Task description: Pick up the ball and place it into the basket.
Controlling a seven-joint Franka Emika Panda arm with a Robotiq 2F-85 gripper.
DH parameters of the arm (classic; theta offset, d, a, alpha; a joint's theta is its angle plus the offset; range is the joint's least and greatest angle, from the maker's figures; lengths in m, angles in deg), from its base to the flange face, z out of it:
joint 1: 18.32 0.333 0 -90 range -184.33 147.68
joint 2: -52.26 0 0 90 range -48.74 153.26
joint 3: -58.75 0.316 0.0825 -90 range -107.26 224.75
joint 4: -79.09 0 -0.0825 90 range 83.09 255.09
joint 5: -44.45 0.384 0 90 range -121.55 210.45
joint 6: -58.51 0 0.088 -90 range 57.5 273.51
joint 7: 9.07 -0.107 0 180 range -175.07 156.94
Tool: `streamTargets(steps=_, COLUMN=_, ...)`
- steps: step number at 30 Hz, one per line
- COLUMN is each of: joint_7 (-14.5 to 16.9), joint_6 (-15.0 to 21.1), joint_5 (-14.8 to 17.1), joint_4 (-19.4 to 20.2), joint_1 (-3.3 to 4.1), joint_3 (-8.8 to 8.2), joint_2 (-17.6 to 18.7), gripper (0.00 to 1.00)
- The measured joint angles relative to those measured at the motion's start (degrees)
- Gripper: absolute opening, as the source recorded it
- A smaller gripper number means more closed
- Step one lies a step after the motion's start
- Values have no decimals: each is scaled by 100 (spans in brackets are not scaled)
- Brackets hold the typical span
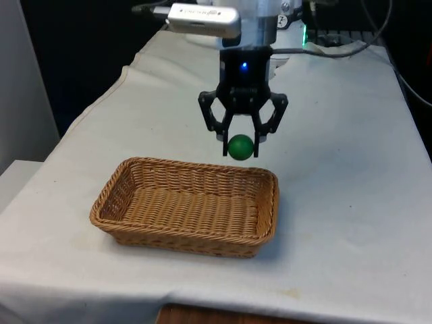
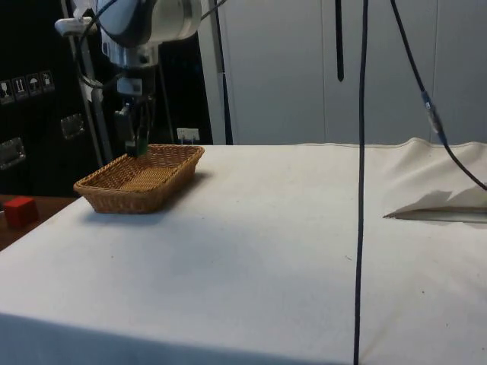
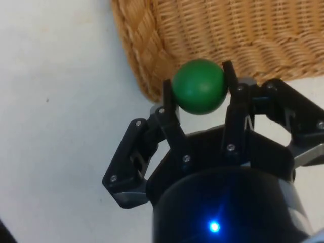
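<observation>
Black two-finger gripper, jaws pinching a small green ball, hangs above the rectangular woven wicker basket's far rim; released here, the ball could clip it and roll onto the white-clothed worktop.

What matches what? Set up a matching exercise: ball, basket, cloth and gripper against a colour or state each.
Things:
1. ball
2. basket
3. cloth
4. gripper

Colour or state:
a. white, covering the table
b. green, held in the air
c. black, jaws shut on something
d. brown wicker, nothing inside

Pairs: 1-b, 2-d, 3-a, 4-c
</observation>
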Motion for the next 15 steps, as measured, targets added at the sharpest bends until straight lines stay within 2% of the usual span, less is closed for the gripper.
streamTargets(steps=15, joint_7=361, joint_6=327, joint_5=476, joint_4=-533, joint_1=-120, joint_3=-132, joint_2=934, gripper=0)
